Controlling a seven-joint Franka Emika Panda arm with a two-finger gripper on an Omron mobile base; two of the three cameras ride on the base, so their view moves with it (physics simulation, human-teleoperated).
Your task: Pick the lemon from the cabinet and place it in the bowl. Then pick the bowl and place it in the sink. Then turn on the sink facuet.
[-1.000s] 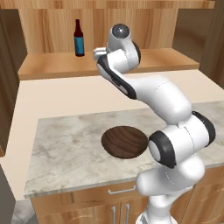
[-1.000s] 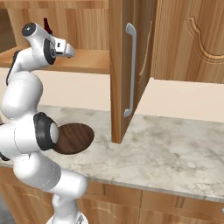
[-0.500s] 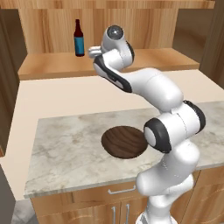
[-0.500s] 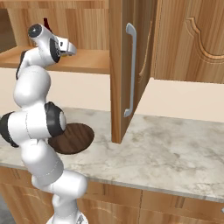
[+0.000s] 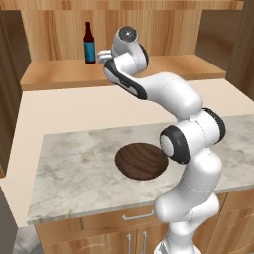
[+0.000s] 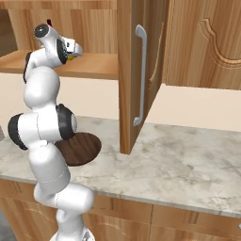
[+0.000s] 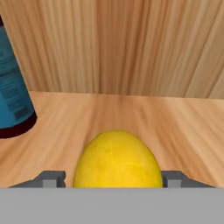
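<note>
Hand view, lemon (image 7: 117, 158) on honey wood cabinet (image 7: 144, 113) shelf, pincer (image 7: 113, 178) parted around it, ungripped

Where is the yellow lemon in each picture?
Left base view: hidden behind the robot's hand, on the cabinet shelf.
Right base view: a small yellow bit at the hand, upper left, lemon.
Hand view: bottom middle, big, between the tool tips.
Shared landmark: the honey wood shelf board.

Claw (image 7: 113, 180) jaws apart, arm outstretched
</note>
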